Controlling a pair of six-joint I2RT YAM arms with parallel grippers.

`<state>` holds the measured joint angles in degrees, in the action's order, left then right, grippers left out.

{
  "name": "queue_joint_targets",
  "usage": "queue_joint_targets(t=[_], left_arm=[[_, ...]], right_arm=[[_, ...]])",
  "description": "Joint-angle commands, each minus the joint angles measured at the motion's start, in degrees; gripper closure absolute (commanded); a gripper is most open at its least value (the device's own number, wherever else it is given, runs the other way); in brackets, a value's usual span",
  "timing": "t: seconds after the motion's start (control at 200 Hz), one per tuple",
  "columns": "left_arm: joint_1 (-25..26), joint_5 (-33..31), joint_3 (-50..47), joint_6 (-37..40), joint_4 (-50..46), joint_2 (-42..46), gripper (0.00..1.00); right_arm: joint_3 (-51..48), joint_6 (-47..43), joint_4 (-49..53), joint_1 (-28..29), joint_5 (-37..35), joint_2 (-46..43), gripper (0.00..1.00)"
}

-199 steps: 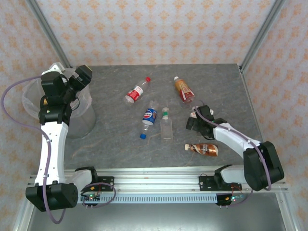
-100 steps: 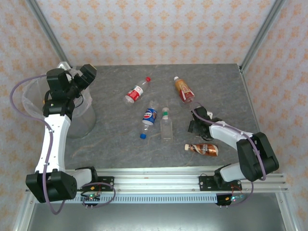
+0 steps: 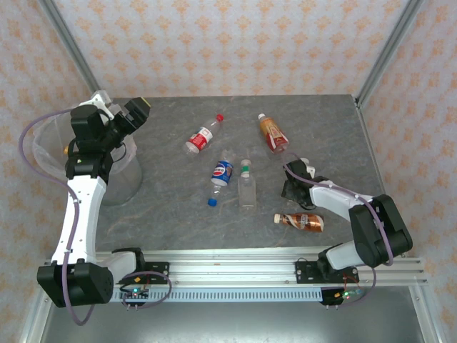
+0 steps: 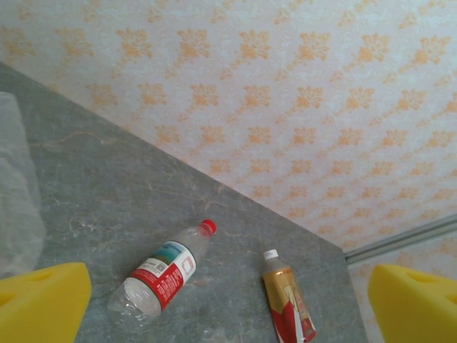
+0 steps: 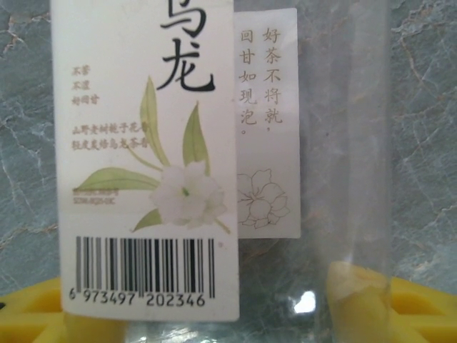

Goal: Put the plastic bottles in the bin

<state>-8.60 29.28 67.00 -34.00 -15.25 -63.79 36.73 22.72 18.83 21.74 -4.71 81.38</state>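
Plastic bottles (image 3: 223, 173) unmoved; left end effector (image 3: 137, 112) farther from bin (image 3: 118, 181) than before.

Table top (image 3: 171, 207): I read it as a grey marbled, stone-look sheet, matt and smooth.
Walls (image 3: 235, 50): patterned, paper-like, matt.
Bin (image 3: 123, 182): translucent plastic; its liner (image 4: 14, 193) is thin clear film, crinkled.
Red-label bottle (image 4: 161, 275): clear glossy plastic with a printed wrap.
White-label bottle (image 5: 343, 143): smooth clear plastic with a glint; the label looks like matt paper.
Left gripper (image 4: 230, 304) fingers (image 4: 43, 304): matt yellow; I can't tell foam from plastic.
Left arm (image 3: 75, 214): glossy white shell, black matt joints.
Base rail (image 3: 235, 275): bare ribbed metal, satin.
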Motion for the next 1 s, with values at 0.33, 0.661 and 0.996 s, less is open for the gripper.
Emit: queue_joint_targets(t=[0.33,0.661,0.996], left_arm=[[4.56,-0.01,0.75,5.14,0.67,1.24,0.0],[11.15,-0.87,4.95,8.26,-3.55,-2.72,0.0],[17.74,2.56,9.84,11.55,-7.45,-8.67,0.0]], right_arm=[[-0.44,-0.81,-2.07,0.65,-3.26,-9.47,0.45],[-4.95,-5.17,-17.76,2.56,8.94,-21.9,0.47],[-2.44,-11.16,-28.2,10.77,16.27,-19.12,0.48]])
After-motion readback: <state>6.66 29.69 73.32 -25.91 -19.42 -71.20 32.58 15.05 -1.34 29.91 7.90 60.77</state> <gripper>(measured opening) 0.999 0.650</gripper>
